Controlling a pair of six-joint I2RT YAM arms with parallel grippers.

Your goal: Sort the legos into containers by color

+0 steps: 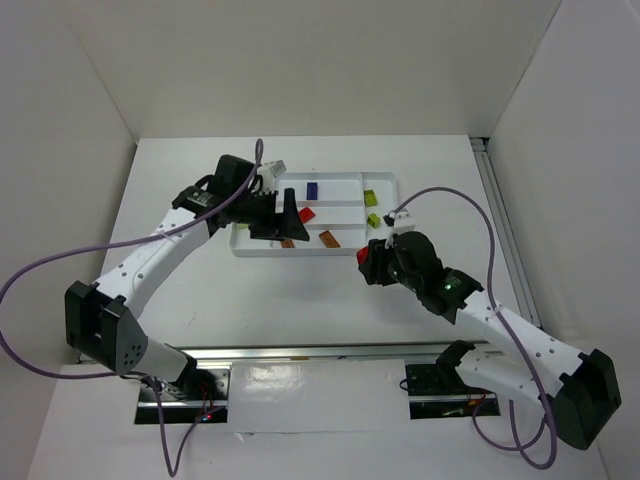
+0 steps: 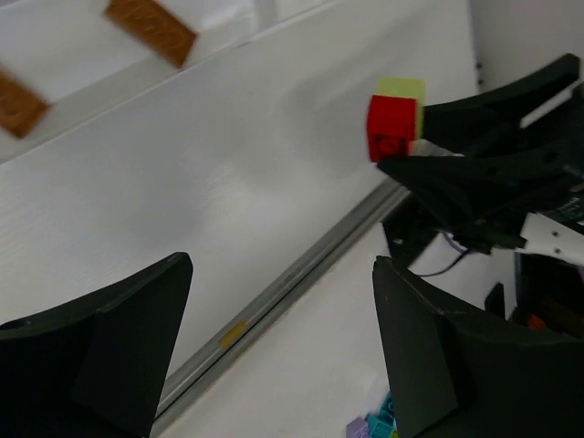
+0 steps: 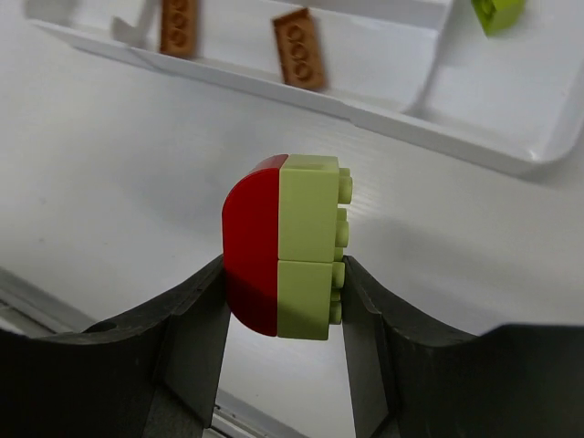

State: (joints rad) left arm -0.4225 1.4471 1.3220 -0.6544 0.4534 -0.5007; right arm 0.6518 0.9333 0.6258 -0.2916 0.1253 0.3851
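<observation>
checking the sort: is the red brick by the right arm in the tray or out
Out. The right gripper holds the red brick, joined to green bricks, over the table, short of the tray.

**Sorting tray and bricks.** The shallow white plastic tray [image 1: 345, 178] is split by thin dividers. In it you see:
- a dark blue brick [image 1: 313, 188] in the far row
- a red brick [image 1: 307, 213] in the middle row
- two flat orange bricks [image 3: 299, 48] in the near row
- two yellow-green bricks [image 1: 369, 197] in the right-end sections

A rounded red piece joined to yellow-green bricks [image 3: 283, 246] sits clamped in your right gripper [image 3: 285, 269], just off the tray's near edge.
</observation>
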